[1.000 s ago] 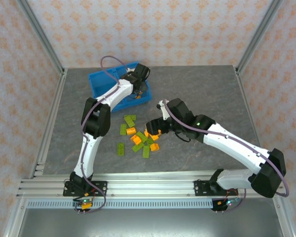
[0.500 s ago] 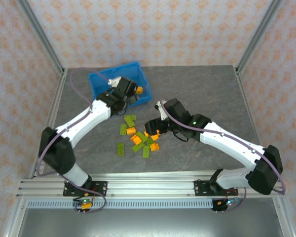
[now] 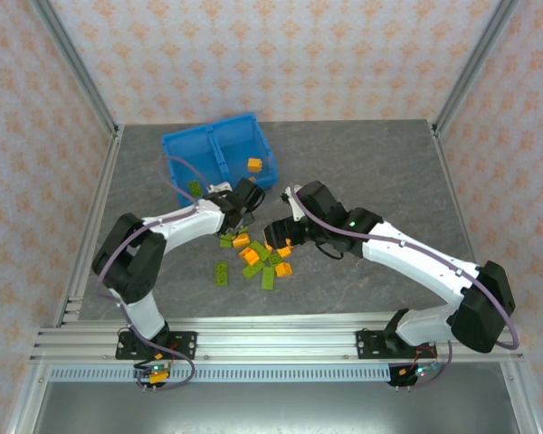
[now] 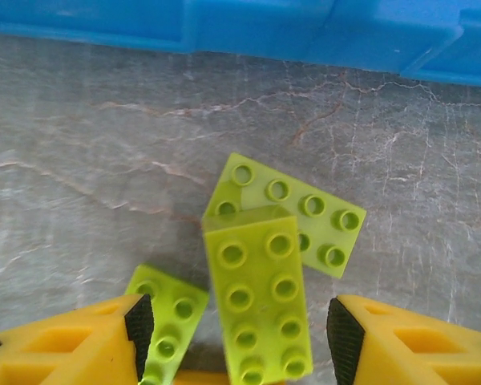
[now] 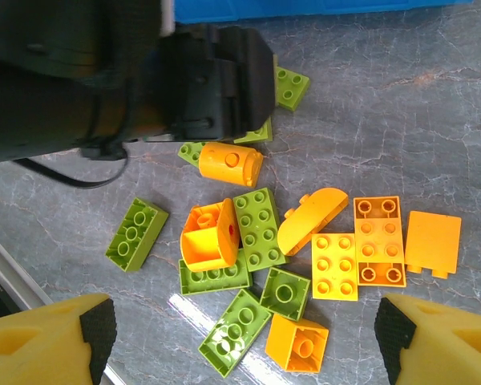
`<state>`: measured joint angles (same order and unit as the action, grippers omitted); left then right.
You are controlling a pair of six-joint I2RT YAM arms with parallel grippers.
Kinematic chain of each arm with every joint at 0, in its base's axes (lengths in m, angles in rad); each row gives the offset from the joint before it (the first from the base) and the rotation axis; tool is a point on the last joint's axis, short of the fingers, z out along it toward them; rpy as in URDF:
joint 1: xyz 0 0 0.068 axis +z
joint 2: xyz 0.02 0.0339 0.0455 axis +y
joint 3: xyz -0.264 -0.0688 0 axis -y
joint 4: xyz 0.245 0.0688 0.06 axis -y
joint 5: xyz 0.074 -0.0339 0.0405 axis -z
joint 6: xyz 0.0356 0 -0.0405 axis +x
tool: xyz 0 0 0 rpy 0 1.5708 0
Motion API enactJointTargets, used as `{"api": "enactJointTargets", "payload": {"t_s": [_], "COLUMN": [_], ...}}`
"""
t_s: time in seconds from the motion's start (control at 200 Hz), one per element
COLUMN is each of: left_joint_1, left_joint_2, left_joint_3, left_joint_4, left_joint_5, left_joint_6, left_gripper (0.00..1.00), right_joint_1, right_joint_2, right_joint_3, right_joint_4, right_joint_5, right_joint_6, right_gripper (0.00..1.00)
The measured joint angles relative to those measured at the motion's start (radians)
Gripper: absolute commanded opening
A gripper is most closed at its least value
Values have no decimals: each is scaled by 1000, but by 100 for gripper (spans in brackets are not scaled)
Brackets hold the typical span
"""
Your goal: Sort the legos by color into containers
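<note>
Legos [image 5: 259,227] beside bin [image 3: 183,158]: seven orange, about eight green; left fingers [image 4: 72,341], right fingers [image 5: 40,341] spread.

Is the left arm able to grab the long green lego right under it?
Probably yes. The left pincer is open with the long green lego between its fingers, nothing on top. It overlaps another green lego, which might shift.

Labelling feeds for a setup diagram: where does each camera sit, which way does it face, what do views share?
Top external: above and behind the bases, looking down on table, bin and brick pile; left arm and right arm show.
Left wrist: facing down at green bricks near the bin; own yellow fingers show.
Right wrist: facing down at the pile; own fingers and left end effector show.
Shared by wrist views: the bin.
</note>
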<state>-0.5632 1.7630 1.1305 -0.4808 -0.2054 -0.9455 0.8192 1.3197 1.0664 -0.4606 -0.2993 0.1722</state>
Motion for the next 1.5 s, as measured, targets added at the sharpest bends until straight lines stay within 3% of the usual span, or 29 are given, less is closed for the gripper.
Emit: {"api": "enactJointTargets", "payload": {"t_s": [0.07, 0.315, 0.445, 0.736, 1.016, 1.121, 1.271, 1.386, 1.496], "left_joint_1": [0, 0, 0, 0, 10, 57, 194, 287, 317], "left_joint_2": [42, 99, 99, 52, -105, -117, -97, 5, 120], "left_joint_3": [20, 25, 24, 20, 112, 141, 156, 240, 332], "left_joint_4": [13, 38, 56, 38, -70, -77, -75, -72, -65], "left_joint_5": [6, 6, 6, -8, -175, -222, -222, -184, -152], "left_joint_6": [0, -13, -26, -18, 67, 115, 177, 225, 268], "left_gripper": [60, 38, 31, 28, 29, 29, 29, 29, 30], "right_joint_1": [0, 0, 0, 0, 0, 1, 1, 1, 5], "right_joint_2": [0, -14, -19, -21, -22, -23, -29, -33, -43], "right_joint_3": [-1, -21, -22, -22, -22, -22, -22, -22, -22], "right_joint_4": [0, 4, 4, 4, 4, 4, 4, 3, 3], "right_joint_5": [0, 5, 5, -30, -45, -45, -45, -45, -44], "right_joint_6": [0, 4, 4, 4, 11, 11, 11, 14, 23], "right_gripper": [86, 86, 85, 85, 85, 85, 85, 86, 85]}}
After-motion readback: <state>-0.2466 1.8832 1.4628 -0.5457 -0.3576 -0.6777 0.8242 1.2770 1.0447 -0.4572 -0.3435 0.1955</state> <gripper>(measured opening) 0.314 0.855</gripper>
